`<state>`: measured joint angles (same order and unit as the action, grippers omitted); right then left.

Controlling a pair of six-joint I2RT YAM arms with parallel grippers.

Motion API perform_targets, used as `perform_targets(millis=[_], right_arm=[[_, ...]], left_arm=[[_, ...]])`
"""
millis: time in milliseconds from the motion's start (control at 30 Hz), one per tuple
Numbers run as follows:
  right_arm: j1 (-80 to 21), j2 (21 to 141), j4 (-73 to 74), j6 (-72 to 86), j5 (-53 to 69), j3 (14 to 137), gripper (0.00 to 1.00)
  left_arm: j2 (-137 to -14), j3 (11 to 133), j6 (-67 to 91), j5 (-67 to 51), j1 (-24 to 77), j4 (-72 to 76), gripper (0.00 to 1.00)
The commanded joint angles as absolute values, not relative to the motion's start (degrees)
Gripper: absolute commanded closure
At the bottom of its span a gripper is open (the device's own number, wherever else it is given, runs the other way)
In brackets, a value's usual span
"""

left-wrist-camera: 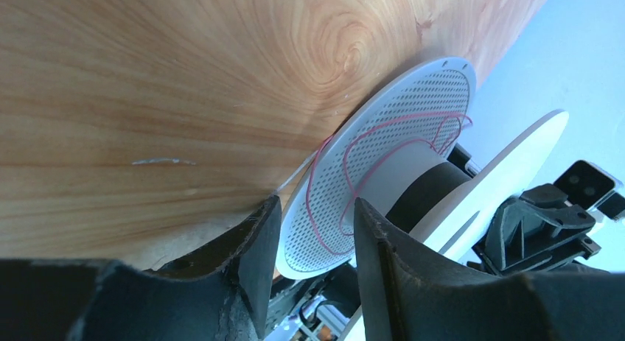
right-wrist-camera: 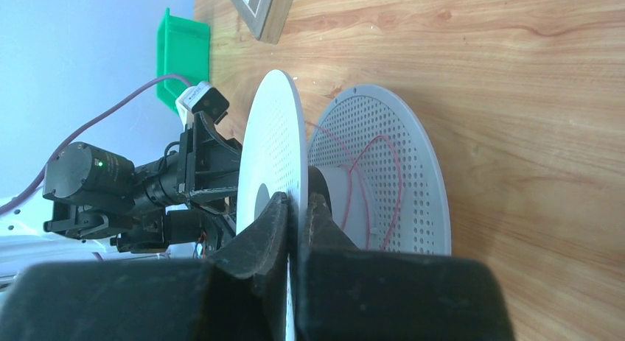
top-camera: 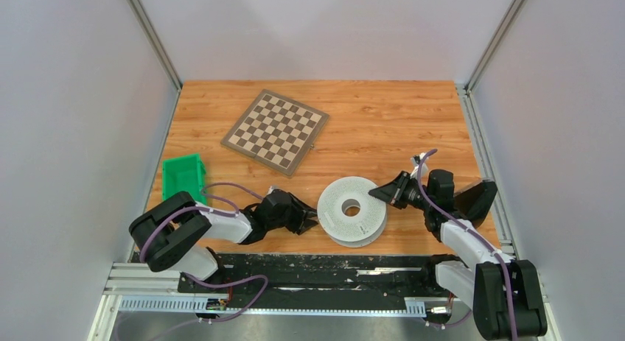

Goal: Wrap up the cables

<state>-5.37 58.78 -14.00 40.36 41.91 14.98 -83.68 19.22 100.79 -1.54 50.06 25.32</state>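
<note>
Wooden table (top-camera: 383, 127) carries the white perforated spool (top-camera: 352, 211). Right of the spool, the right gripper (right-wrist-camera: 298, 208) is pinched on the upper flange rim. Left of it, the left gripper (left-wrist-camera: 315, 208) stands spread astride the lower flange rim. A thin red cable (right-wrist-camera: 399, 183) loops slackly round the spool's hub. Winding judged under way; next move calls for taking up slack. Cable ends untraceable; hub partly hidden

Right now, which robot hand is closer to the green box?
Left. The left gripper is a little to the right of the green box, at the left side of the spool. The right gripper is farther off, clamped on the spool's right rim.
</note>
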Motion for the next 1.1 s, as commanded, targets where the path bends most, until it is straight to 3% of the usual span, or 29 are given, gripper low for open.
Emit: perform_targets(millis=[0,200,433,600,833,967,1067], right_arm=[[-5.18,59.42,-9.14,30.68,33.32,12.95,1.00],[-5.14,59.76,-9.21,30.41,33.33,13.01,1.00],[-5.14,59.96,-9.41,30.31,33.75,12.85,1.00],[-5.12,60.03,-9.49,30.15,33.93,12.74,1.00],[-5.18,60.12,-9.49,30.08,34.41,12.98,1.00],[-5.14,60.54,-10.50,29.74,35.81,12.94,1.00],[-5.11,61.60,-12.00,29.54,38.61,12.70,1.00]], left_arm=[[-86.46,18.34,104.25,-2.16,49.92,30.87,0.51],[-85.04,17.66,103.64,-0.26,49.22,29.21,0.62],[-85.17,17.28,102.52,1.83,48.11,30.77,0.84],[-87.17,18.34,101.29,0.64,47.65,33.43,0.88],[-89.69,18.89,101.37,-1.22,47.54,36.42,0.85],[-89.55,18.85,100.45,-0.60,47.44,37.62,0.98],[-89.29,19.49,96.58,-0.25,46.71,38.36,1.00]])
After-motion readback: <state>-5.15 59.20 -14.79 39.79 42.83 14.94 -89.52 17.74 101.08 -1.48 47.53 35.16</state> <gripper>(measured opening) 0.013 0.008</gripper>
